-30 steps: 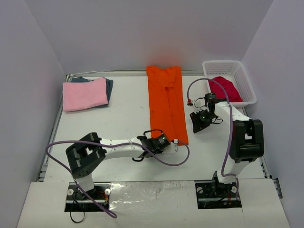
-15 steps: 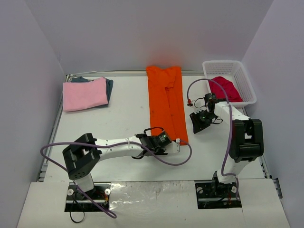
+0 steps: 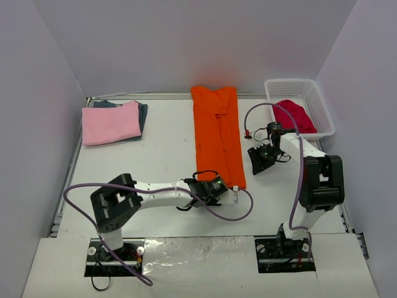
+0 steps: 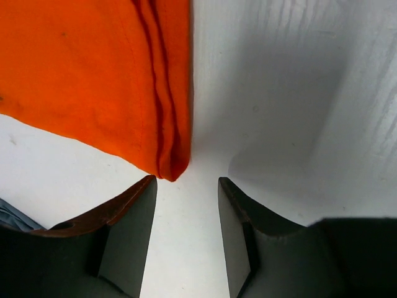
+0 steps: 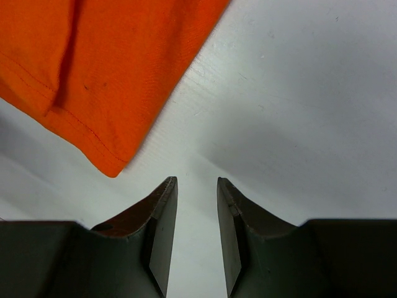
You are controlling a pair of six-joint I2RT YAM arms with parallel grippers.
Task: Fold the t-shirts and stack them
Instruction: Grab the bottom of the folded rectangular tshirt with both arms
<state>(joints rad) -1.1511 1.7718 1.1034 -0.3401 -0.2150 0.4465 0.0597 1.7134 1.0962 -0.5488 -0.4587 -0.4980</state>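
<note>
No text, label, brand, number or sign can be read in any view: none on the orange t-shirt (image 3: 217,136), the pink t-shirt (image 3: 110,123), the white basket (image 3: 291,82) or the counter (image 3: 161,155).

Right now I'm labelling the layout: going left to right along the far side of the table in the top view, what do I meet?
pink t-shirt → orange t-shirt → white basket, with the crimson t-shirt inside it.
</note>
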